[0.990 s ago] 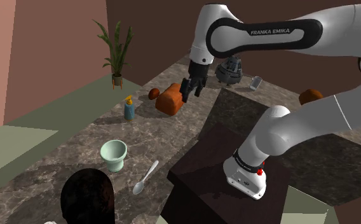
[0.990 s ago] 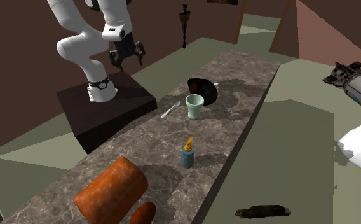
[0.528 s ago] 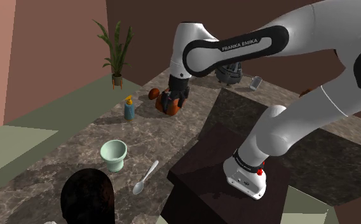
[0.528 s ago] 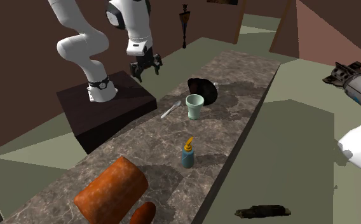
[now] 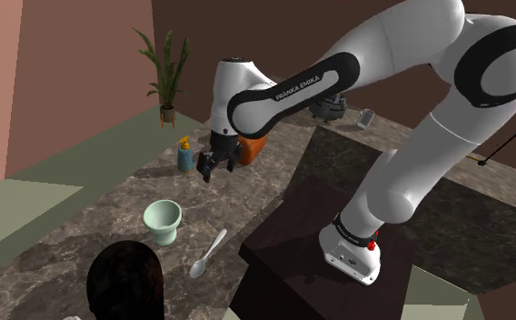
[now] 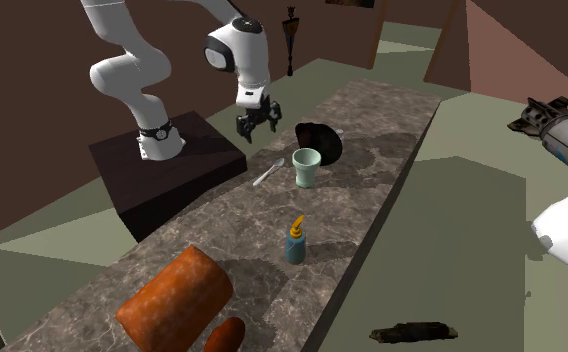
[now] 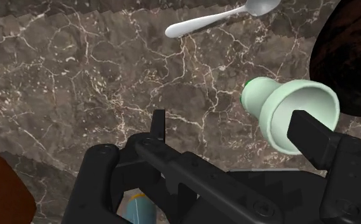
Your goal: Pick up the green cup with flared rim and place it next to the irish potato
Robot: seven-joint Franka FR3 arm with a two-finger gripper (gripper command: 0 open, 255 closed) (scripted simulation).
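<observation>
Wrist view: the gripper (image 7: 229, 121) hangs over a counter (image 7: 77, 76) of dark brown marble with pale veins, its two black fingers apart and clasping nothing. The pale green cup (image 7: 290, 114), wide at the flared rim and narrow at the foot, stands just beside one finger, with a smooth white spoon (image 7: 224, 18) beyond. The second exterior view adds the reddish-brown potato (image 6: 225, 335) at the counter's near end, just beside an orange loaf-shaped block (image 6: 175, 295), well apart from the cup; a blue bottle (image 6: 295, 243) stands between. Olive floor (image 6: 452, 250) and brown walls (image 6: 32, 120) surround the counter.
</observation>
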